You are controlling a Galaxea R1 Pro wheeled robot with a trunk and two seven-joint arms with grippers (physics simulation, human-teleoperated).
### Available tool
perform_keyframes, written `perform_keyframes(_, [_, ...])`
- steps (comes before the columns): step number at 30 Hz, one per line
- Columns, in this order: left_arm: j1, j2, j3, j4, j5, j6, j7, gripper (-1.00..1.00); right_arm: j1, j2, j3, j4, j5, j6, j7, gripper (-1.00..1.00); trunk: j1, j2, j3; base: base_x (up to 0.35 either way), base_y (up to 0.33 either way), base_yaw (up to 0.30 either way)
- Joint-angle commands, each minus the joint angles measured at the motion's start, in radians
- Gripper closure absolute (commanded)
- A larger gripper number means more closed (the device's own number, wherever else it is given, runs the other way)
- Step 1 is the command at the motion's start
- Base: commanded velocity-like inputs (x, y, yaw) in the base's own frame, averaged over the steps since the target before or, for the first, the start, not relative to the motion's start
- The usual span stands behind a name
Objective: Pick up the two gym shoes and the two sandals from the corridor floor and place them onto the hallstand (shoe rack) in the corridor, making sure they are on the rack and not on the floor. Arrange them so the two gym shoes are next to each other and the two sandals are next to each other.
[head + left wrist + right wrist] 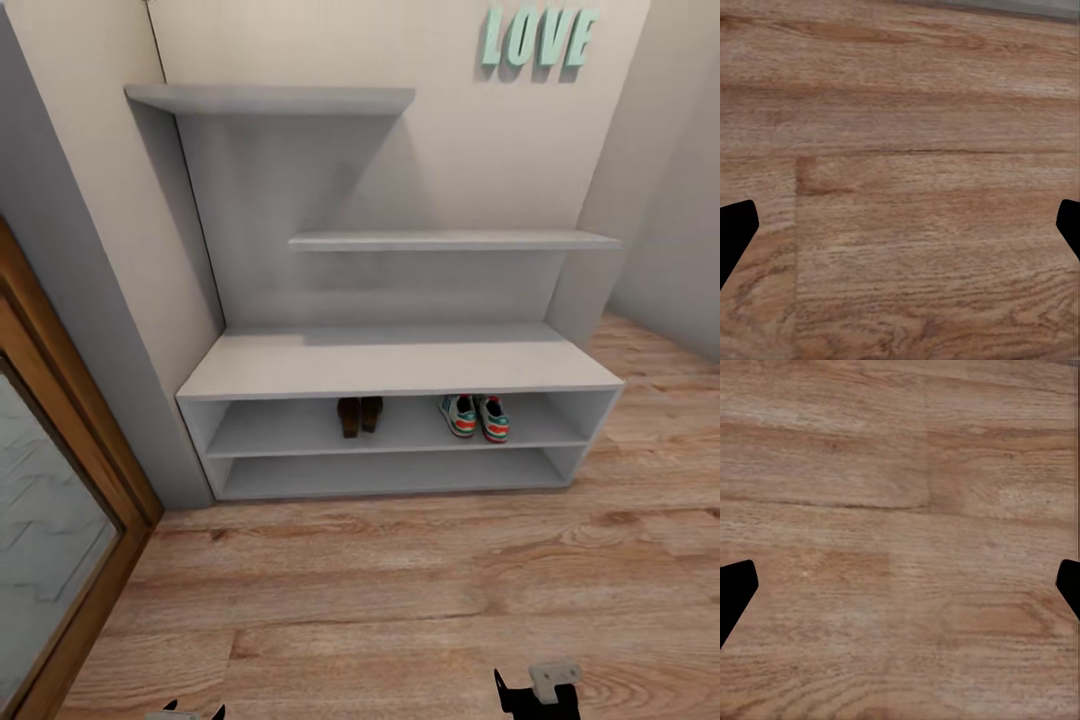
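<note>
The light-grey hallstand (400, 365) stands against the wall ahead. On its upper open lower shelf the two gym shoes (476, 416) sit side by side at the right of centre. The two brown sandals (359, 414) lie side by side to their left on the same shelf. My left gripper (900, 232) is open over bare corridor floor (400, 600), its black fingertips (735, 232) wide apart. My right gripper (900, 592) is likewise open over the planks, with nothing between its fingertips (735, 592). Both grippers' tips show at the head view's lower edge, well short of the rack.
A wood-framed glass door (50, 540) stands at the left. Teal "LOVE" letters (540, 38) hang on the wall above two staggered upper shelves (450, 240). A wall corner (660, 200) closes the right side. Wood flooring stretches between me and the rack.
</note>
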Motion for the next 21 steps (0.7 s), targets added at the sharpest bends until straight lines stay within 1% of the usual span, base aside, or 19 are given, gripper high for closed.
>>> perform_keyframes(1, [-0.001, 0.001, -0.005, 0.001, 0.010, -0.002, -0.004, -1.00, 0.001, 0.000, 0.003, 0.001, 0.002, -0.005, -0.001, -1.00, -0.004, 0.007, 0.002, 0.000, 0.000, 0.000])
perform_keyframes(4, [-0.001, 0.001, -0.005, 0.001, 0.010, -0.001, -0.004, -1.00, 0.005, 0.000, 0.001, 0.001, -0.009, -0.010, -0.002, -1.00, -0.016, 0.028, 0.012, 0.000, 0.000, 0.000])
perform_keyframes(5, [-0.001, 0.001, -0.005, 0.002, 0.010, -0.001, -0.003, -1.00, 0.011, 0.000, 0.000, 0.001, -0.024, -0.014, -0.002, -1.00, -0.019, 0.035, 0.015, 0.000, 0.000, 0.000])
perform_keyframes(9, [-0.001, 0.001, -0.005, 0.002, 0.010, -0.001, -0.003, -1.00, 0.016, 0.000, 0.000, 0.000, -0.058, -0.022, -0.003, -1.00, -0.035, 0.063, 0.027, 0.000, 0.000, 0.000])
perform_keyframes(16, [-0.001, 0.001, -0.005, 0.002, 0.010, -0.001, -0.003, -1.00, 0.018, -0.001, -0.001, 0.001, -0.141, -0.043, -0.003, -1.00, -0.062, 0.112, 0.049, 0.000, 0.000, 0.000])
perform_keyframes(21, [-0.001, 0.001, -0.005, 0.002, 0.010, 0.000, 0.001, -1.00, 0.019, -0.001, -0.001, 0.001, -0.170, -0.048, -0.003, -1.00, -0.081, 0.147, 0.065, 0.000, 0.000, 0.000])
